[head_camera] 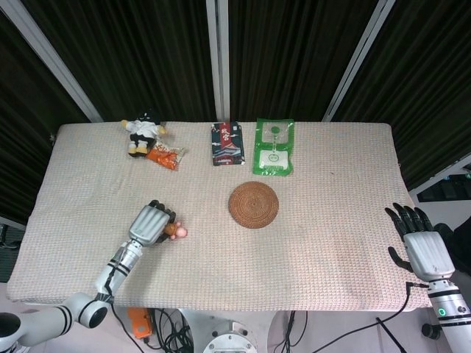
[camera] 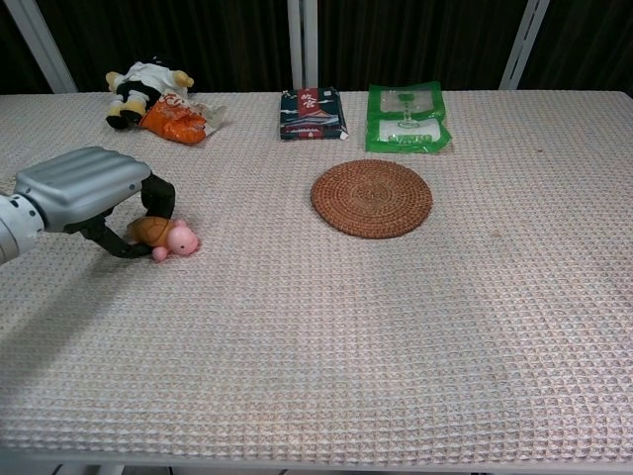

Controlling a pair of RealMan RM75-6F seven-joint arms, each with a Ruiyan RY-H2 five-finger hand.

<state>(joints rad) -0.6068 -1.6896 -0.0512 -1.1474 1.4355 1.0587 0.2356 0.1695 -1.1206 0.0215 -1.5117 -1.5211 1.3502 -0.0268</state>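
Note:
My left hand (head_camera: 150, 224) (camera: 87, 190) grips a small pink and brown toy turtle (camera: 168, 237) (head_camera: 174, 232) on the front left of the cloth-covered table (head_camera: 331, 176); its fingers curl around the shell and the pink head sticks out to the right. A round woven coaster (head_camera: 253, 204) (camera: 372, 198) lies to the right of it, near the table's middle. My right hand (head_camera: 421, 243) is open at the table's front right corner, fingers spread, holding nothing; the chest view does not show it.
Along the back edge lie a plush doll (head_camera: 142, 131) (camera: 145, 81), an orange snack packet (head_camera: 163, 156) (camera: 174, 119), a dark blue packet (head_camera: 227, 143) (camera: 311, 113) and a green packet (head_camera: 274, 146) (camera: 406, 118).

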